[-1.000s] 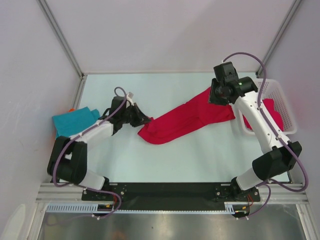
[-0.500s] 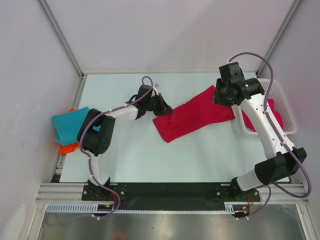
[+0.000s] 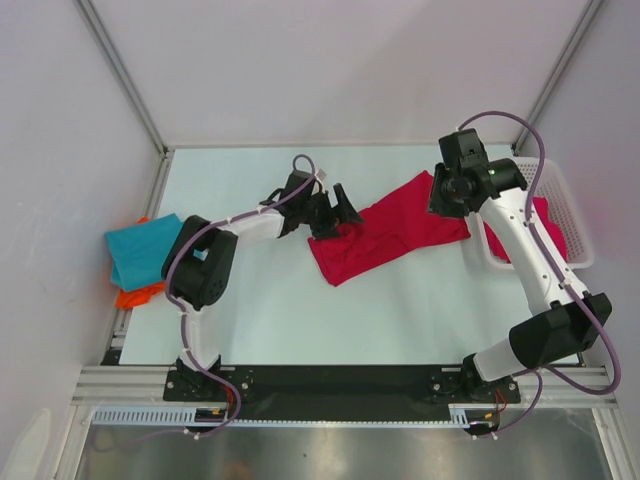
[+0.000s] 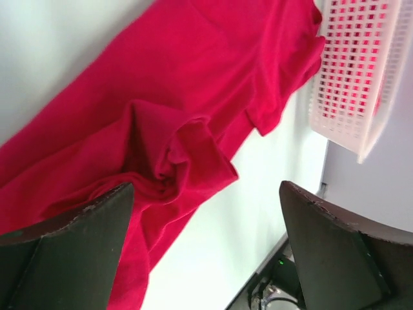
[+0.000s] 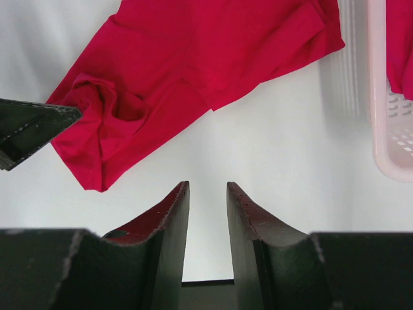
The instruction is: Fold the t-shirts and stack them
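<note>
**Robot lab test cell**

Closed-in rig. Plain white panel walls (image 3: 330, 70) on three sides, held by bare aluminium posts (image 3: 122, 75). Pale bench (image 3: 400, 310), with the left arm (image 3: 200, 275) and the right arm (image 3: 525, 245) bolted to a black base plate (image 3: 340, 380) at its near edge. Purple cables (image 3: 497, 113) loop loose over the arms. Slotted cable duct (image 3: 300, 418) and bare sheet metal (image 3: 330, 455) run along the front.

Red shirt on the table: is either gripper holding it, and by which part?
Neither. The left gripper hangs wide open over a bunched fold of the red shirt; the right gripper has only table in its gap.
</note>
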